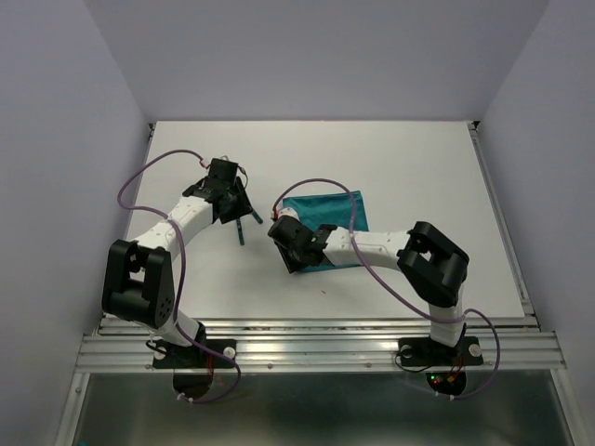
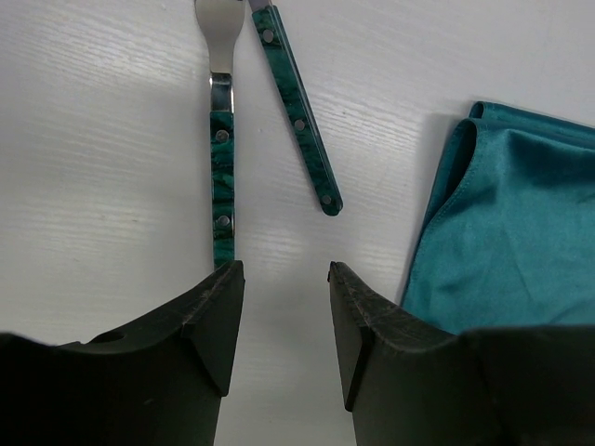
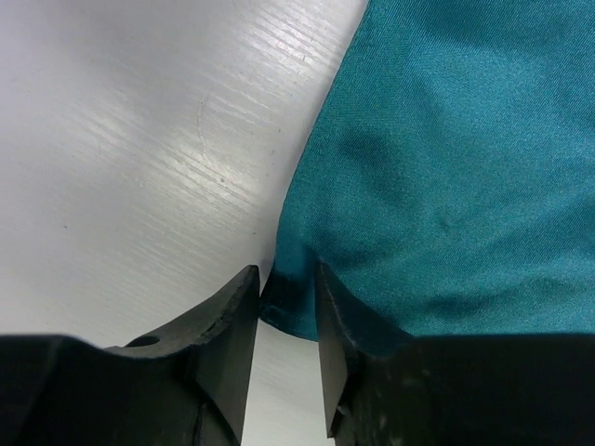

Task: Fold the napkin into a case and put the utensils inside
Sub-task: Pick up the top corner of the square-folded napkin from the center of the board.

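Note:
The teal napkin (image 1: 335,212) lies folded flat on the white table, right of centre. My right gripper (image 3: 288,279) is low at its near left corner, jaws a little apart, with the edge of the napkin (image 3: 446,167) lying between the fingertips and not pinched. Two utensils lie left of the cloth: a fork (image 2: 221,158) with a teal handle and a second teal handle (image 2: 299,121), its head cut off by the frame. My left gripper (image 2: 286,269) hovers open just short of the fork's handle end, holding nothing. From above the utensils (image 1: 241,230) poke out under the left gripper (image 1: 237,209).
The white table (image 1: 400,158) is walled by pale panels at the back and sides. A metal rail (image 1: 316,348) runs along the near edge, where both arm bases stand. The napkin's edge (image 2: 511,251) lies just right of the left gripper's right finger.

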You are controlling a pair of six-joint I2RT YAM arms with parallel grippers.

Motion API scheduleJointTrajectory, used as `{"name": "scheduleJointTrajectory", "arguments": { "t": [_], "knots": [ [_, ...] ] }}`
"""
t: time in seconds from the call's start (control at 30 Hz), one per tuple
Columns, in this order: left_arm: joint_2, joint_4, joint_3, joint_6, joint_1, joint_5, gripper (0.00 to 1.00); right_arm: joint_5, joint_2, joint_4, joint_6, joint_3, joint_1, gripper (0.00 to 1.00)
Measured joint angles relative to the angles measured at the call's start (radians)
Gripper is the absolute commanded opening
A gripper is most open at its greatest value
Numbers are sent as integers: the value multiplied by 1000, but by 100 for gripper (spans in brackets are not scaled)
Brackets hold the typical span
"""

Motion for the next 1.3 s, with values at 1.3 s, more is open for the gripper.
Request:
{"name": "scheduleJointTrajectory", "arguments": {
  "t": [1.3],
  "knots": [
    [0, 20, -16, 2, 0, 27, 53, 10, 0, -7, 33, 21, 0, 22]
  ]
}}
